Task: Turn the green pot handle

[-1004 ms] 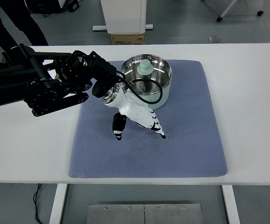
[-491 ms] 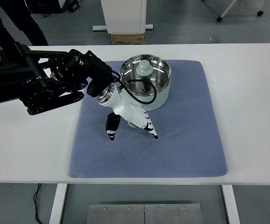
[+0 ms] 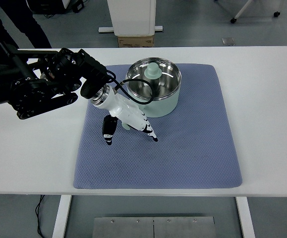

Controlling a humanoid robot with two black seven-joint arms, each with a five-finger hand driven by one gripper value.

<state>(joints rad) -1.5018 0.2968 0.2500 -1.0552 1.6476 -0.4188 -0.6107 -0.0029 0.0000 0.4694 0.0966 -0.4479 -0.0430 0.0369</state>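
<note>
On the blue mat (image 3: 183, 148) toward the desk's far edge sits the green pot (image 3: 153, 87), just beyond and right of the left hand (image 3: 126, 116). Its fingers hang loosely spread, holding nothing. I cannot make out the pot's handle. Open mat lies on the near side.

Black jointed arm (image 3: 39, 89) w/ looped black cable, white robot hand (image 3: 126, 116), black fingertips.

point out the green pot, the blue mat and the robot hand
green pot (image 3: 167, 105): head view, on its pale green outer wall
blue mat (image 3: 193, 148): head view, on a bare part right of centre
left robot hand (image 3: 127, 115): head view, on the white back of the hand
</note>
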